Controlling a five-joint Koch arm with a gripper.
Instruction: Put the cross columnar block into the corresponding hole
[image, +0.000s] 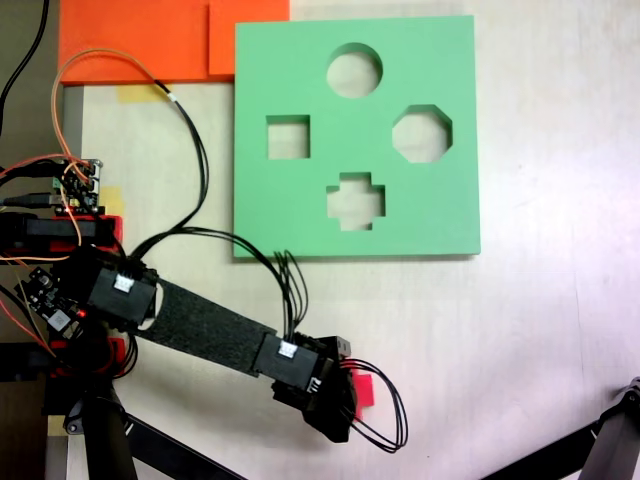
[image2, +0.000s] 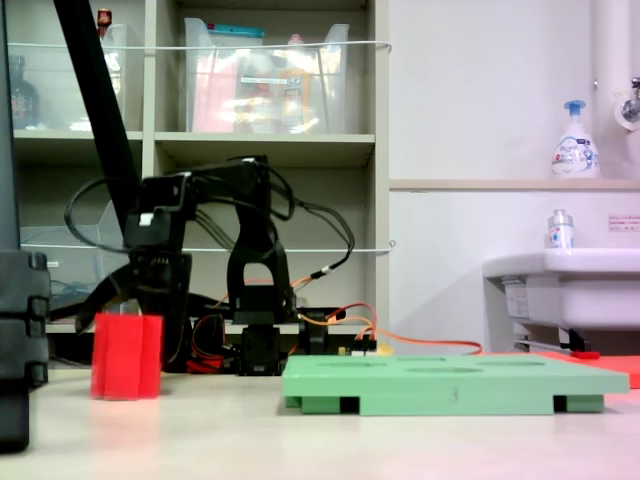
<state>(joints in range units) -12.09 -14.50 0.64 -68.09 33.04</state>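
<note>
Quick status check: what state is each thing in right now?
Small red foam cross block: upright on the table, outside the board.
Plus-shaped cut-out: empty.
Square green foam board: flat on the table; every cut-out empty.
Gripper: over the block; closure unclear.

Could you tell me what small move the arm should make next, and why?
Probably close the black gripper on the small red foam cross block before lifting. In the second exterior view the block stands upright on the table with the gripper low around its top, away from the green foam board. The plus-shaped cut-out is empty. Whether the grip is firm is unclear.
</note>
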